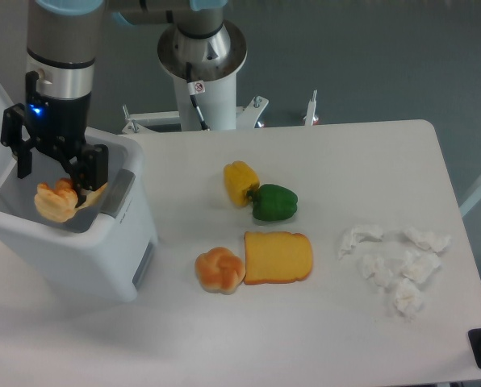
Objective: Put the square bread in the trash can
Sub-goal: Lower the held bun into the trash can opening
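Square yellow bread slice (pixel 278 257) sat untouched mid-table, so nothing was done yet; the black two-finger gripper (pixel 64 192) was wide open, a knotted roll (pixel 56 201) clinging to one finger, over the big white plastic trash can (pixel 79 242) at left.

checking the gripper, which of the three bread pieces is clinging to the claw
The pale twisted pastry, hanging over the open trash can. The round knotted bun and square bread lie on the table, untouched.

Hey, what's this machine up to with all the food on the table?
The arm's gripper hangs over the open white trash can, its fingers wide open, a knotted bread roll clinging to one of them. The square bread it should throw away lies on the table beside another roll, untouched.
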